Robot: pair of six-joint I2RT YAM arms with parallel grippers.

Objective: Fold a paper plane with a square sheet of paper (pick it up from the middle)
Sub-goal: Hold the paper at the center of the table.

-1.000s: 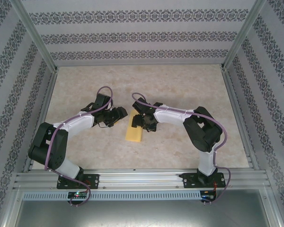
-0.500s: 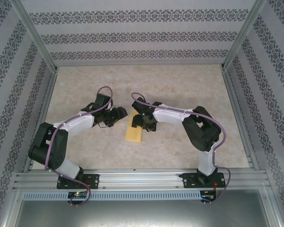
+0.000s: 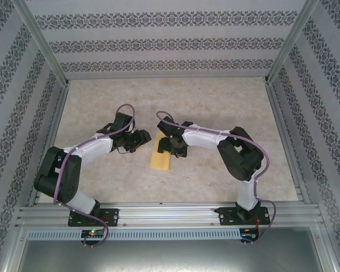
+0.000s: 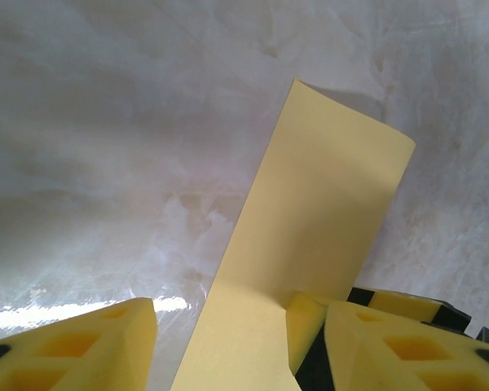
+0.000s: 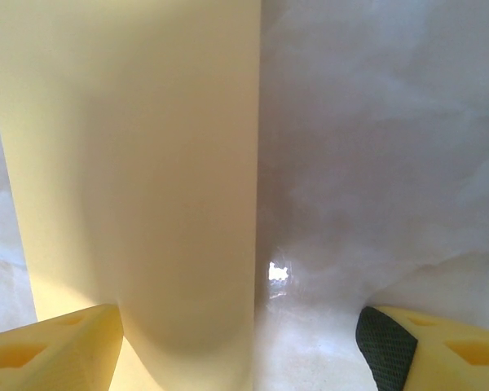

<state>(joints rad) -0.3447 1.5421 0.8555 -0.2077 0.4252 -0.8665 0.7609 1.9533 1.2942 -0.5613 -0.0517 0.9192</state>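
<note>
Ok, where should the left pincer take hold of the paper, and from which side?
Mid-length, from the left, jaws straddling its left long edge. The paper lies on the table as a long folded strip, its left long edge between the fingers of the left pincer, so pinching that edge looks most workable.

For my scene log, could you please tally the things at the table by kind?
Yellow paper: 1
Pincers: 2 (left pincer, right pincer)
Total: 3
</note>
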